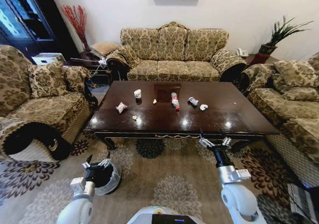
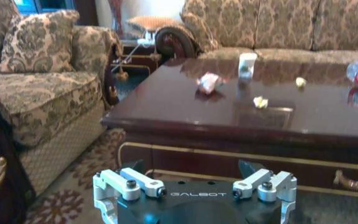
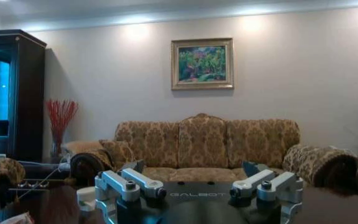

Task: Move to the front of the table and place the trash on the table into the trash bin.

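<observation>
Litter on the coffee table, both arms empty

Trash lies scattered over the middle of the glossy dark table, well back from its near edge. A white paper cup stands upright toward the left end, with a pink-white wrapper nearer the left edge and a small pale scrap closer to the front. Near the centre a clear bottle with a red label lies on its side; just to its right sit a silvery wrapper and a crumpled white paper.

The trash bin, black with a whitish liner, stands on the carpet in front of the table's left end. The left gripper hovers right over it, jaws spread wide with nothing between them. The right gripper hangs at the table's front edge toward the right, jaws likewise wide apart and holding nothing.
</observation>
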Robot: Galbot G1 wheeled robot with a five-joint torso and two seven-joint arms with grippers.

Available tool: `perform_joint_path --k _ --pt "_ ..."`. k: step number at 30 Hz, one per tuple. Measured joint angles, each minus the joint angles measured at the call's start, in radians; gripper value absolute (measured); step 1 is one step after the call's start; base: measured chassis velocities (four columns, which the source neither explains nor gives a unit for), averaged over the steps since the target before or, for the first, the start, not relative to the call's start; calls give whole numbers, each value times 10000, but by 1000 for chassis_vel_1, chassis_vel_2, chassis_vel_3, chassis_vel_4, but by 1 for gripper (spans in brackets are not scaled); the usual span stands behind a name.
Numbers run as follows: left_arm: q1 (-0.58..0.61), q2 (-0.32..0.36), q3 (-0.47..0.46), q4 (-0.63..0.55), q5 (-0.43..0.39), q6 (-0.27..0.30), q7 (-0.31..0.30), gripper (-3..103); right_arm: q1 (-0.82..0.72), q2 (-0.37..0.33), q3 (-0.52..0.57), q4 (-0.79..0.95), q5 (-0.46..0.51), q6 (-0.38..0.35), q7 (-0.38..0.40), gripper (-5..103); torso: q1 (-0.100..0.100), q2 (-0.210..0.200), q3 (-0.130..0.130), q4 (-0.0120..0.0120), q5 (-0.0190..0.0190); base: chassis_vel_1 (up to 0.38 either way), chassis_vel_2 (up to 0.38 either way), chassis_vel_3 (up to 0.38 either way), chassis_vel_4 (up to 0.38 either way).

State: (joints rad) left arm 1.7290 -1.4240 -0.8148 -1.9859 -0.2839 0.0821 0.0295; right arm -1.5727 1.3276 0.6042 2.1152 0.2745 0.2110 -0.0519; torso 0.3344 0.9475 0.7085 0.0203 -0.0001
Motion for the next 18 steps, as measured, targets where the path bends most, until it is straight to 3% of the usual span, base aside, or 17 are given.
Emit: perform_joint_path --k 7,12,18 --pt "-228 -18 196 596 269 -2 25 100 110 11 -22 -243 2 137 -8 100 0 0 0 0 1 191 162 -192 -152" --pt "-433 415 207 1294 502 163 281 100 111 -23 -6 -261 252 208 -40 100 1 0 0 0 -4 172 200 -182 -187" --pt "-1007 1417 185 3608 1216 192 1078 100 -151 -154 28 89 835 166 -403 100 2 1 1 1 0 51 58 -26 -48"
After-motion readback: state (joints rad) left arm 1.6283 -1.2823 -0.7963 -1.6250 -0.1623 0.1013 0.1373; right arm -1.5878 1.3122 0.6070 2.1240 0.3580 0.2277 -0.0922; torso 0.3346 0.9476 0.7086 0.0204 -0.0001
